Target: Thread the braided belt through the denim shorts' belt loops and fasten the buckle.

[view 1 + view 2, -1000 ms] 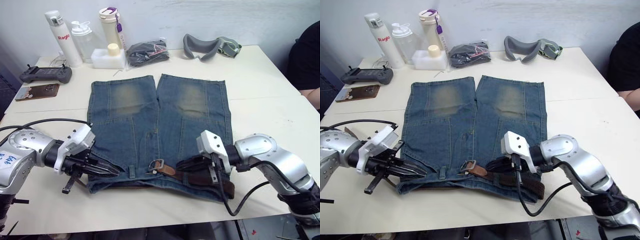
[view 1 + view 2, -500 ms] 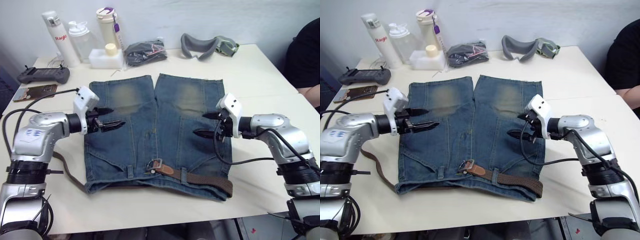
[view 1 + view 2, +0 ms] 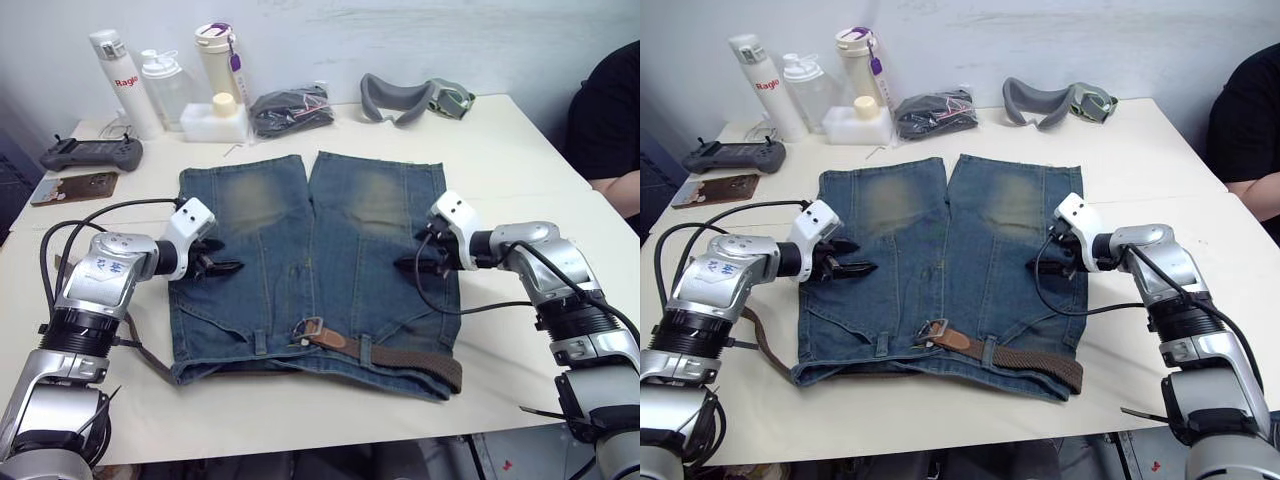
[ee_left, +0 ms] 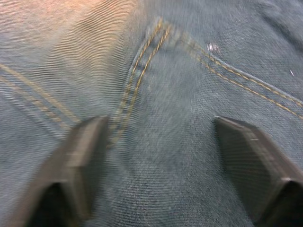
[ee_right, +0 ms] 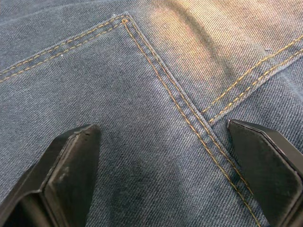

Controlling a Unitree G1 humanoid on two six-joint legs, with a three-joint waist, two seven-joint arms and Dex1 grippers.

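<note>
The shorts (image 3: 315,265) lie flat on the table (image 3: 520,170), waistband toward the robot. The belt (image 3: 410,357) runs along that waistband, below and inward of the right gripper (image 3: 418,253). Its buckle (image 3: 312,330) sits near the middle of the waist, roughly midway between the two grippers and closer to the robot than either. The other end of the belt trails off the shorts' edge below the left gripper (image 3: 222,257) and onto the table.

Both grippers hover over the shorts' legs with fingers spread apart and nothing between them. The wrist views show only denim and seams between the fingers.

Judging from this, the buckle looks unfastened and the belt's free end still hangs loose, so the fastening step appears unfinished. The main risks:

- Either gripper coming down where it is now would pinch denim instead of the belt, bunching the shorts and dragging the waistband out of line.
- Pulling the trailing end from the left side could slide the belt back out of the belt loops (image 3: 262,343) it already passes through.
- The buckle lies flat against the cloth, so a grasp there could catch the fabric along with the metal.
- The right arm's dangling cable (image 3: 470,308) lies over the shorts near that gripper and might snag the fabric.
</note>
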